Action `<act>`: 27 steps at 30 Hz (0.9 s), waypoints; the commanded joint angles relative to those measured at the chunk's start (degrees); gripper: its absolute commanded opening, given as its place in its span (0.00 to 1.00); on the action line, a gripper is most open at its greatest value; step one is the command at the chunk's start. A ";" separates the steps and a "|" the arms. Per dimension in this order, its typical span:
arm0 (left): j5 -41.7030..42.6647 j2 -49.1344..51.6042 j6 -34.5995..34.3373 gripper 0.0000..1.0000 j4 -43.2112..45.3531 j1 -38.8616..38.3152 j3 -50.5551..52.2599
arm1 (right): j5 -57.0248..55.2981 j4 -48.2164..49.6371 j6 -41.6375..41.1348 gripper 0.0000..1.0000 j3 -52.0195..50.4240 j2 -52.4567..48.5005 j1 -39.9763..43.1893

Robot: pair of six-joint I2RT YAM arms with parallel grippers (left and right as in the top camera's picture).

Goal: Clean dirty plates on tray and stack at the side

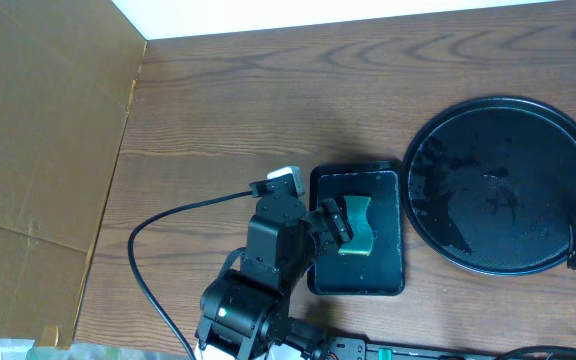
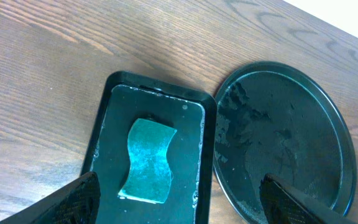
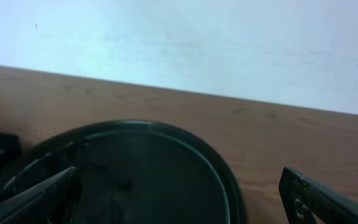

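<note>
No plates show in any of the three views. The round tray (image 1: 438, 215) on the right of the table (image 1: 218, 120) is bare apart from wet streaks and drops, so I cannot tell where the plates are.

What lies within reach is the sponge (image 2: 146, 160), flat in the small tray (image 2: 207, 155) just left of the round tray, the two rims almost meeting. Seen from above, the sponge's long axis runs toward and away from the robot, along the small tray's length.

The left arm is much the nearer. From above, the left pincer (image 2: 179, 178) sits over the sponge's left edge. In its own camera the sponge lies straight ahead between the two fingers, its length in line with the way the pincer points. The fingers are spread far wider than the sponge and hold nothing. Whether they touch the small tray cannot be told.

The right pincer (image 3: 179, 171) is at the far right rim of the round tray, likewise spread wide and empty, looking across it. Any move for the sponge looks to be the left arm's.
</note>
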State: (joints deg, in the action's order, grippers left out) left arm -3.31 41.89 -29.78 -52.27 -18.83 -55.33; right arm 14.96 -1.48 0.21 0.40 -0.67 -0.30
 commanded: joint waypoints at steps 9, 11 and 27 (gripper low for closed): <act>-0.09 -0.09 0.22 0.82 -0.02 0.28 -1.16 | -1.62 -1.66 -1.86 0.99 -0.09 0.39 -0.55; -0.09 -0.09 0.20 0.82 -0.02 0.28 -1.16 | -1.62 -1.66 -1.86 0.99 -0.09 0.37 -0.55; -0.09 -0.22 0.20 0.82 0.02 0.31 -0.70 | -1.62 -1.66 -1.86 0.99 -0.09 0.37 -0.55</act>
State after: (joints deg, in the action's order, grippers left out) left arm -3.31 41.89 -29.78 -52.29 -18.83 -55.33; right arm 14.06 -2.81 -0.86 0.40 -0.67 -0.30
